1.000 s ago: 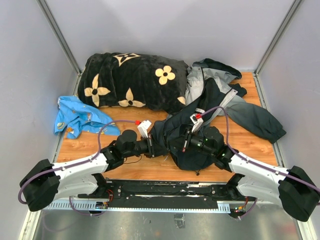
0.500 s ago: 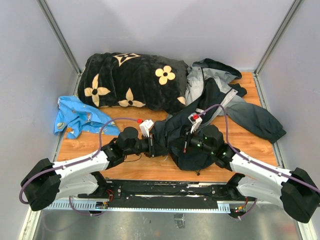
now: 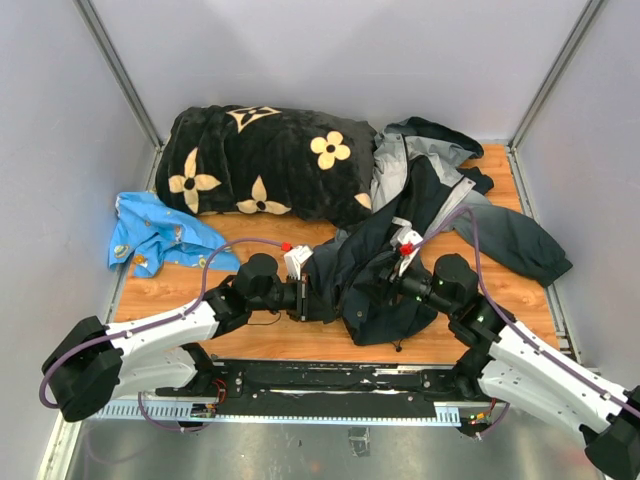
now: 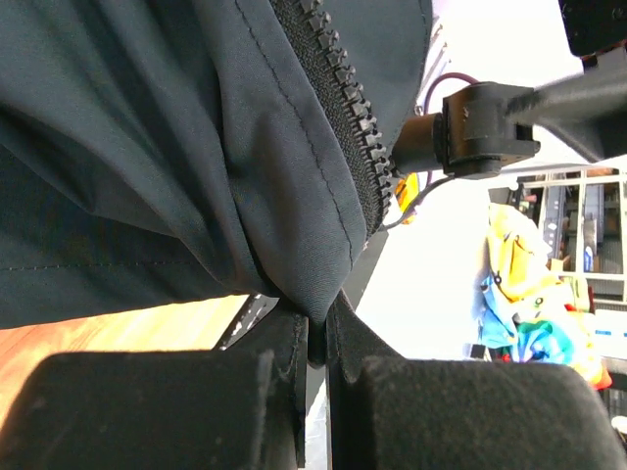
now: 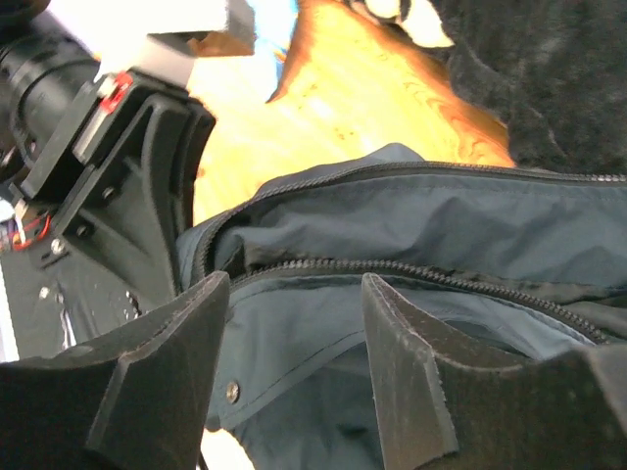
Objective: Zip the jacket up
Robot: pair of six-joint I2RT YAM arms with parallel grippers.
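Observation:
The dark navy and grey jacket (image 3: 440, 195) lies crumpled over the middle and right of the wooden table (image 3: 260, 338). My left gripper (image 3: 317, 298) is at its near left edge, shut on a fold of the navy fabric (image 4: 318, 328). A row of black zipper teeth (image 4: 343, 108) runs up just above that pinch. My right gripper (image 3: 386, 284) faces the jacket from the right and is open. Its fingers (image 5: 171, 343) stand apart over the navy lining, with another zipper row (image 5: 421, 272) just beyond the tips. Nothing is between them.
A black plush blanket with cream flowers (image 3: 270, 160) fills the back left. A small bright blue cloth (image 3: 160, 235) lies at the left edge. Grey walls and metal posts close in the table. The left arm's wrist (image 5: 108, 196) sits close to my right fingers.
My right gripper has opened and let go of the jacket, and its arm has drawn back to the right. The left gripper keeps its pinch and has hardly moved.

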